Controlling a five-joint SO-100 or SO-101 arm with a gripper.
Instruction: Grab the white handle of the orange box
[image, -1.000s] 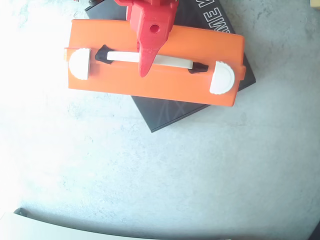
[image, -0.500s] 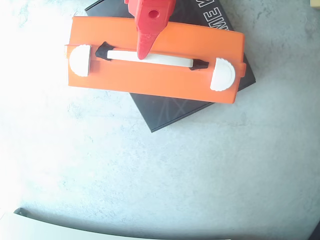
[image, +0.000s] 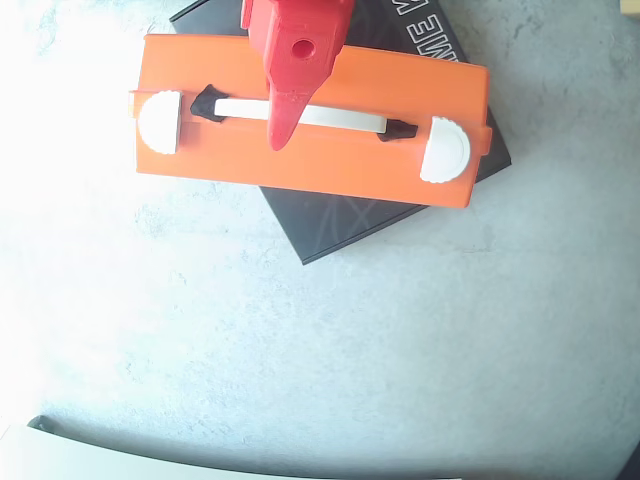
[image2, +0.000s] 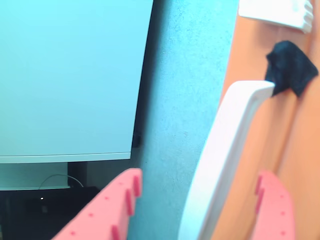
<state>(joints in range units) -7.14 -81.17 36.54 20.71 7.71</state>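
Now we are straddling the white handle (image2: 220, 165) with our pincer (image2: 197, 210) spread wide, one finger on each side, ready to close; the orange box (image: 230, 165) is lying on a black box.

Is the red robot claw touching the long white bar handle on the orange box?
Apart. The wrist view shows the white handle between the open red gripper's fingers, gaps both sides.
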